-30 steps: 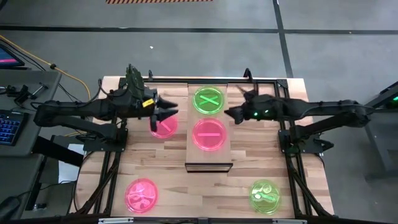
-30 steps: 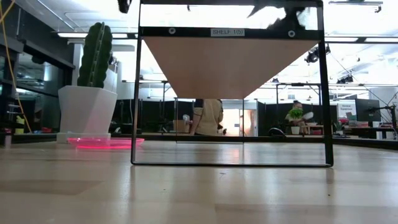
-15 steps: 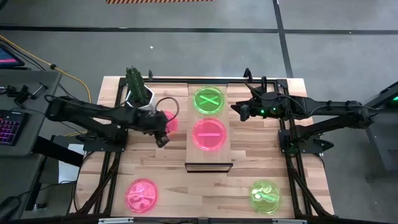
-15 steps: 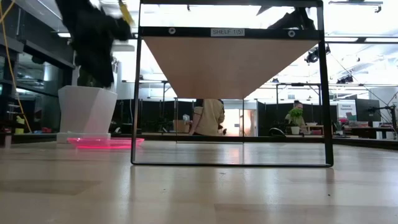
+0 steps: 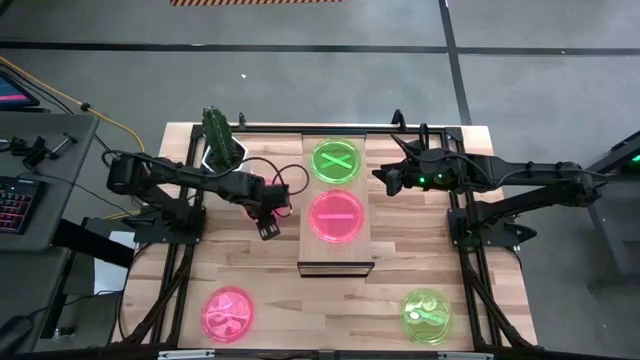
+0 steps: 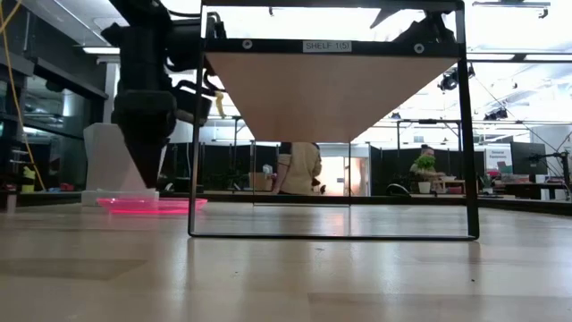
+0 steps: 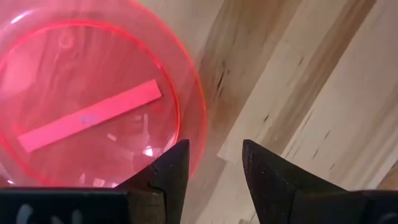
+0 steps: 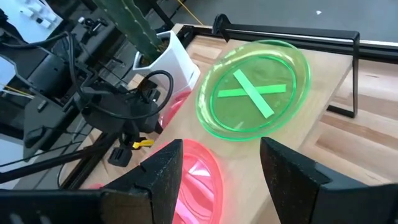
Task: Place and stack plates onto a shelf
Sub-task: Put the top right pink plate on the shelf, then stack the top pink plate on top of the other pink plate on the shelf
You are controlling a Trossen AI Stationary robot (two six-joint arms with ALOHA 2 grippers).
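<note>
High view: left gripper [image 5: 270, 226] low over the counter [image 5: 400, 290] beside the shelf [image 5: 337, 250], a pink plate [image 7: 87, 106] just under it.
Left wrist view shows its jaws parted and holding nothing, fingertips [image 7: 177, 163] straddling the rim of that pink bar plate, which lies flat on the counter near the cactus pot [image 5: 222, 158]. On the shelf sit a green cross plate [image 5: 336, 161] and, just beside it, a pink bar plate [image 5: 336, 214]. Another pink plate [image 5: 228, 313] and a green plate [image 5: 427, 314] lie at the counter's near corners, well apart. The right gripper [image 5: 381, 180] hovers beside the shelf near the green cross plate, jaws open and empty.
</note>
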